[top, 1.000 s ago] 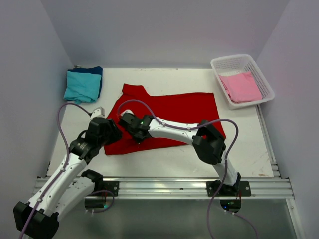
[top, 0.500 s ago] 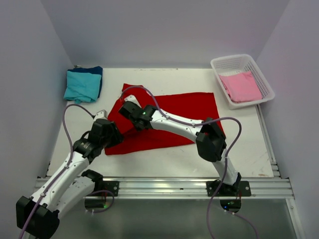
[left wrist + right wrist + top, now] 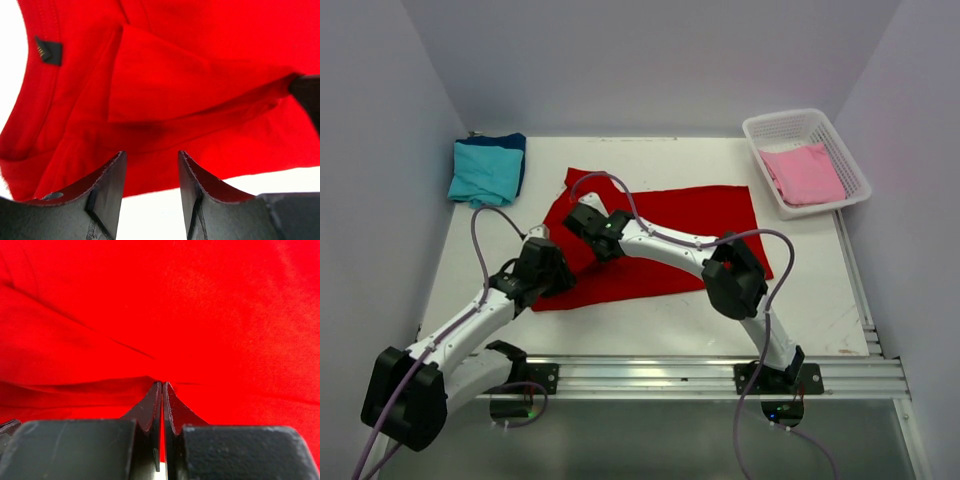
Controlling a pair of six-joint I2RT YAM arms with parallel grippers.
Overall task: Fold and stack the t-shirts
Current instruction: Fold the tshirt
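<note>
Top view, red t-shirt (image 3: 690, 225): lies spread at the middle of the table (image 3: 650, 320), its left end bunched.
Top view, stack: teal t-shirt (image 3: 485, 172) lies on a dark blue t-shirt (image 3: 516, 143) at 10 o'clock.
Top view, basket (image 3: 760, 128): sits at 2 o'clock with the pink t-shirt (image 3: 805, 172) inside.
Top view, grippers: left gripper (image 3: 552, 272) is at the shirt's 8 o'clock corner. The right gripper (image 3: 580, 216) is over its 10 o'clock part. How either gripper's jaws stand cannot be told from here.
Left wrist view, left gripper (image 3: 151, 156): the jaws are parted with nothing between them, low over the shirt's near hem. A folded flap (image 3: 165, 85) runs toward 3 o'clock, and a black neck label (image 3: 49, 51) shows at 10 o'clock.
Right wrist view, right gripper (image 3: 162, 385): the jaws are pressed together, pinching a crease of red cloth. Red fills this view.
</note>
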